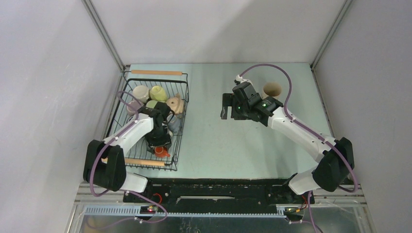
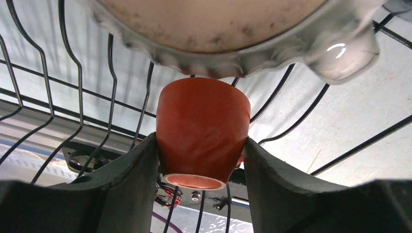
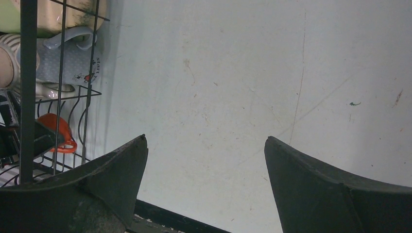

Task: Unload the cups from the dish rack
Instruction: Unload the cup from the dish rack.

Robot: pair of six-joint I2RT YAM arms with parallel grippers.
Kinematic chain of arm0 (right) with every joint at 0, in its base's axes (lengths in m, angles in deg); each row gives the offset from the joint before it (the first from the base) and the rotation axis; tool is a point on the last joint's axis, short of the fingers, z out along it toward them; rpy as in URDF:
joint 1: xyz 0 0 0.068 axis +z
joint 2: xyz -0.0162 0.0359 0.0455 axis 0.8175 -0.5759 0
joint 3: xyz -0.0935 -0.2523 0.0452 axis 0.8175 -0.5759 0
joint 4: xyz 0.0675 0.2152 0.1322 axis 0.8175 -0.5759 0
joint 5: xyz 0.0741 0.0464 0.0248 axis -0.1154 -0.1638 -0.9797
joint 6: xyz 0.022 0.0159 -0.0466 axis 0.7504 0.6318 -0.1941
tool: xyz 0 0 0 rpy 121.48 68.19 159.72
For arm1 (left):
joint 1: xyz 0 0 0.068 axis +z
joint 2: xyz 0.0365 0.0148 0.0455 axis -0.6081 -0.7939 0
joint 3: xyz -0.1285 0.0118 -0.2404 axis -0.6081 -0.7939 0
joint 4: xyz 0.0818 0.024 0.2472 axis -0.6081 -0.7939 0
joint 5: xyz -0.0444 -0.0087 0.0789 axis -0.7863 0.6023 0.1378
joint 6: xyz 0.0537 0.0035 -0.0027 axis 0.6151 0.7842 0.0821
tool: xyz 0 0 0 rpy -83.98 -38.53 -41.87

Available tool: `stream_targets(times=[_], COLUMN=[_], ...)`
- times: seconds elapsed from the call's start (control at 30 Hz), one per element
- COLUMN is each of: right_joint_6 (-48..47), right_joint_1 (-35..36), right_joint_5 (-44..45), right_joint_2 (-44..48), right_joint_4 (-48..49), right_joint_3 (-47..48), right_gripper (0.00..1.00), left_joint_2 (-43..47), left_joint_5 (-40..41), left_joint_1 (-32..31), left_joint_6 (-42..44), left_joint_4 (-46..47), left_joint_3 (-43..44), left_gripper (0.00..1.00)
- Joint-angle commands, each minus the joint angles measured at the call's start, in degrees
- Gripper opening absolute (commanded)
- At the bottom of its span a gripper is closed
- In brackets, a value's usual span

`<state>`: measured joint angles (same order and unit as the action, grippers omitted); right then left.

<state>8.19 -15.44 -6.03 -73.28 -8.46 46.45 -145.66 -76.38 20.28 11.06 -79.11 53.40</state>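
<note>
The orange cup [image 2: 201,116] sat low in the dish rack [image 1: 183,127], at its near end, and my left gripper [image 2: 199,141] gripped it by the sides. My right gripper [image 3: 206,143] hung spread wide over the table [image 3: 252,73].

Beyond the left gripper [image 2: 200,141], a ribbed cream cup [image 2: 218,29] is blurred and cut by the top edge. From above, this claw leaves most of the orange cup [image 1: 162,152] in view.

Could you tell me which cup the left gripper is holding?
The orange cup: it alone sits clamped in the left gripper, and no other cup is orange.
</note>
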Motion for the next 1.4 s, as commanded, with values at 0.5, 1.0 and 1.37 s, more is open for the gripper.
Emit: stream_targets(times=[0.5,1.0,1.37], right_joint_6=[-0.6,-0.2,1.8], right_joint_1=[0.1,1.1,2.1], right_joint_5=[-0.9,-3.3,-13.4], right_joint_2=[-1.3,-1.7,-0.2], right_joint_4=[1.8,1.8,8.3], right_joint_3=[-0.1,2.3,3.3], right_gripper=[0.96,0.96,0.96], left_joint_2=[2.5,9.3,12.2], left_joint_5=[0.0,2.6,2.9], left_joint_1=[0.7,1.4,1.4], left_joint_6=[7.5,12.9,14.1], left_joint_4=[3.3,-1.1,-6.2], left_joint_3=[3.6,9.2,19.0], left_gripper=[0.35,0.3,0.3])
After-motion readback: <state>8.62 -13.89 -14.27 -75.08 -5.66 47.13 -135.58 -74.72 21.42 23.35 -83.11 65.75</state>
